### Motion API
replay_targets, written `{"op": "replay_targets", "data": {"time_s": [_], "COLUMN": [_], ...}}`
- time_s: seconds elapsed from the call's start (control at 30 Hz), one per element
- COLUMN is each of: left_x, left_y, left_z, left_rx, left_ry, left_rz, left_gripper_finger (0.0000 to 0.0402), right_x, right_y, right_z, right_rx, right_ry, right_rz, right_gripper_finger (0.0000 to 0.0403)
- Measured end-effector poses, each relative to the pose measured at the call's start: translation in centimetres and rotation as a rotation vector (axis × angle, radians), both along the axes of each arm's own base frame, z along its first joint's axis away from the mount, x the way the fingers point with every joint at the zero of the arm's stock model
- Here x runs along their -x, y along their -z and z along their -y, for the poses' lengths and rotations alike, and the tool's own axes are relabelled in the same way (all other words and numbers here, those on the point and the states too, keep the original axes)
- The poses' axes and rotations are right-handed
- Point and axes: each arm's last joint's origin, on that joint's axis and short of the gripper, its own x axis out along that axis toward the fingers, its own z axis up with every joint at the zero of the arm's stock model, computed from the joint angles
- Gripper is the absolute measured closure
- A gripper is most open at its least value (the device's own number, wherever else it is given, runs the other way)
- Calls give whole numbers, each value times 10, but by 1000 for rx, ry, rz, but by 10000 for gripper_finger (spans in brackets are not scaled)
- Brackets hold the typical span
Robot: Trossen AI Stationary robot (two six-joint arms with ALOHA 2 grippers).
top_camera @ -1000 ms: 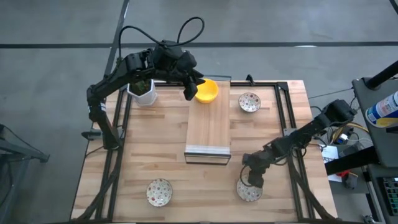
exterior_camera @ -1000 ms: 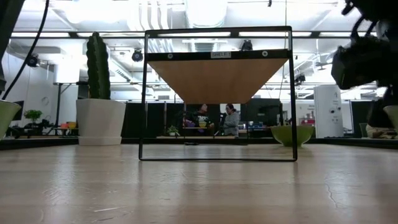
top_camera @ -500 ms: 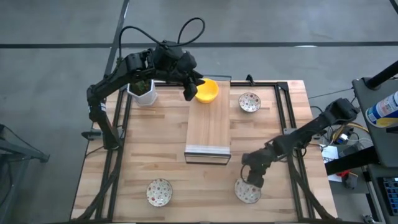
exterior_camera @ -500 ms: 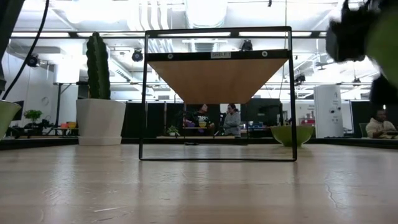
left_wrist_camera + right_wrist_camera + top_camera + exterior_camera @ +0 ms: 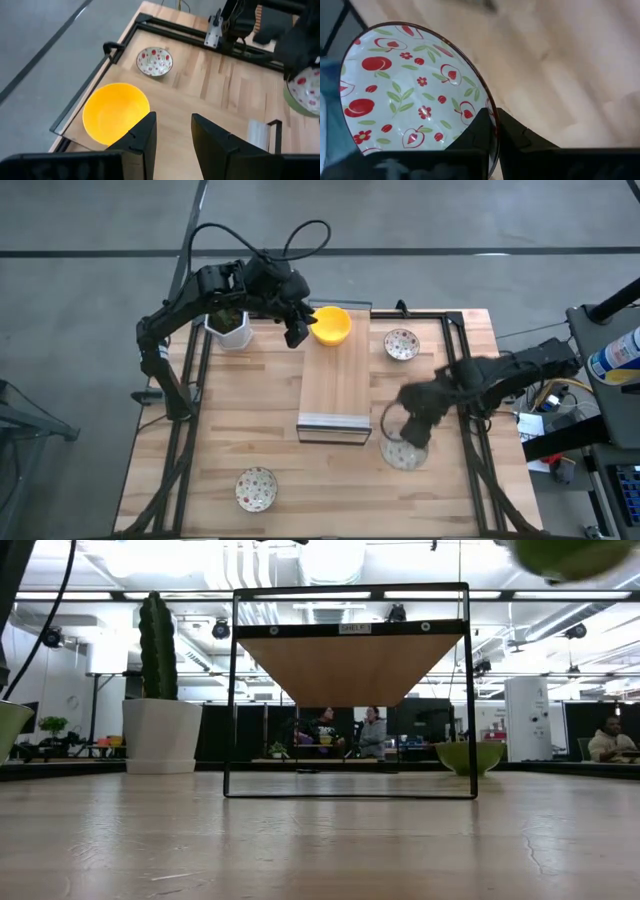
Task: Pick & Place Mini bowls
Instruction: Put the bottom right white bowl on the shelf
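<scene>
Right gripper: jaws clamped on the rim of a speckled bowl, holding it clear of the tabletop, just right of the shelf's near end.
Held bowl: white inside with red fruit and green leaves, tilted; in the low view only a blurred green underside at the top right corner.
Left gripper: jaws parted, holding nothing, hanging just beside the yellow bowl.
Yellow bowl: upright on the far end of the shelf.
Second speckled bowl: far right on the tabletop, well apart from the others.
Third speckled bowl: near left.
Cactus pot: far left, under the left arm.
</scene>
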Motion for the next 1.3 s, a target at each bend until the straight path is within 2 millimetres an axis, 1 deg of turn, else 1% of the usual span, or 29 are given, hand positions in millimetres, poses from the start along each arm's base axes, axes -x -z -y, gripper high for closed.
{"op": "replay_targets", "data": {"time_s": [0.07, 0.17, 0.27, 0.37, 0.6, 0.73, 0.9, 1.07, 1.2, 1.3], "left_x": [1, 2, 4, 6, 12, 15, 16, 18, 20, 20], "left_y": [1, 2, 3, 2, -3, -4, -4, -2, 0, 1], "left_z": [1, 1, 2, 2, 5, 5, 6, 6, 7, 7], "left_rx": [4, 13, 18, 20, 21, 22, 23, 31, 35, 32], "left_ry": [1, -1, 0, 1, 7, 8, 7, 7, 12, 18], "left_rz": [-11, -30, -41, -44, -26, -27, -31, -58, -85, -97], "left_gripper_finger": [287, 287, 287, 287, 287, 287, 287, 287, 287, 287], "right_x": [-5, -15, -31, -51, -102, -132, -161, -178, -184, -184], "right_y": [-19, -41, -51, -54, -44, -36, -21, -8, -1, 3], "right_z": [11, 28, 47, 63, 99, 114, 130, 140, 146, 148], "right_rx": [59, 131, 175, 220, 255, 246, 192, 189, 175, 163], "right_ry": [21, 51, 62, 44, -3, -53, -115, -152, -167, -174], "right_rz": [17, 29, 25, 38, 27, 40, 54, 49, 51, 46], "right_gripper_finger": [392, 392, 392, 392, 392, 392, 392, 391, 390, 390]}}
